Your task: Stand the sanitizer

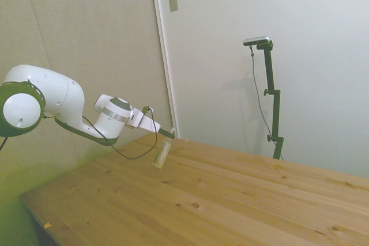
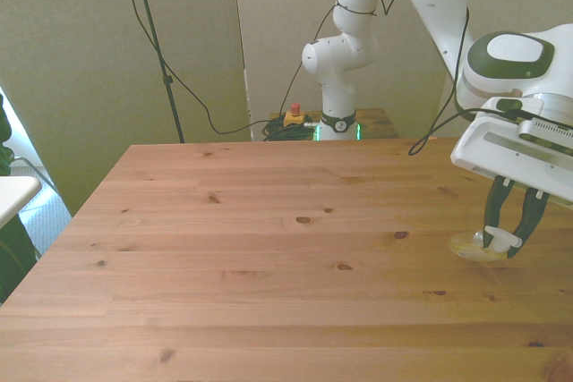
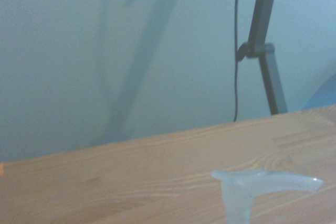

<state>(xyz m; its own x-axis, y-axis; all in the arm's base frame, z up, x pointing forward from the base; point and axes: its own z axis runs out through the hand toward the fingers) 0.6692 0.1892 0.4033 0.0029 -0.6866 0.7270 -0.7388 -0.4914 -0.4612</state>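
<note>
The sanitizer (image 1: 161, 154) is a slim clear bottle with pale yellowish liquid. It hangs tilted, cap end up, with its base at or just above the wooden table (image 1: 230, 200) near the far edge. My gripper (image 1: 168, 133) is shut on its cap end. In the front view the gripper (image 2: 507, 241) holds the white cap between its dark fingers (image 2: 492, 216) at the front view's right, and the yellowish body (image 2: 469, 246) slants out beside it, low over the wood. The wrist view shows the blurred white cap (image 3: 252, 187) close by.
A grey wall panel (image 1: 259, 84) stands just behind the table's far edge in the side view. Cables and a red button (image 2: 293, 115) lie on the wooden stand by the robot base. A white object (image 2: 13, 192) pokes in at the front view's left edge.
</note>
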